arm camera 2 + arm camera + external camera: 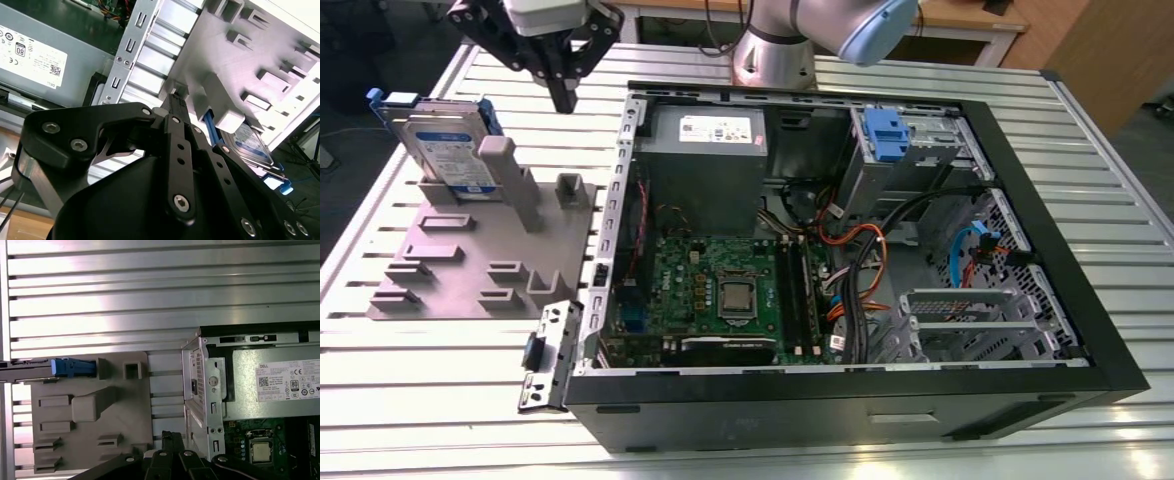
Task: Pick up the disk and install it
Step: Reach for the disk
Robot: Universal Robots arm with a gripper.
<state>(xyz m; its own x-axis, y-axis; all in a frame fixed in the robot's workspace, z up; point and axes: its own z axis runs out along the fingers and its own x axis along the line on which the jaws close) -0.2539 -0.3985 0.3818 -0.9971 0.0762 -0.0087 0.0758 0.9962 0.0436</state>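
The disk (451, 150) stands on edge in a slot of the grey fixture (467, 250) at the exterior view's left, silver with a white-and-blue label and a blue carrier frame. My gripper (564, 100) hangs above the table between the fixture and the open computer case (1067, 290), to the right of the disk and apart from it. Its fingers are shut together with nothing between them. In the first wrist view the disk (73, 367) is seen edge-on at the far end of the fixture (125, 415), with the gripper (167, 437) short of it. The second wrist view has the disk (252, 142) past the gripper (176, 95).
The open case holds a grey power supply (704, 140), a motherboard (720, 290), cables and a drive bay with a blue clip (887, 135). The arm's base (781, 50) stands behind the case. A loose metal bracket (547, 355) lies by the case's front corner. The table is slatted aluminium.
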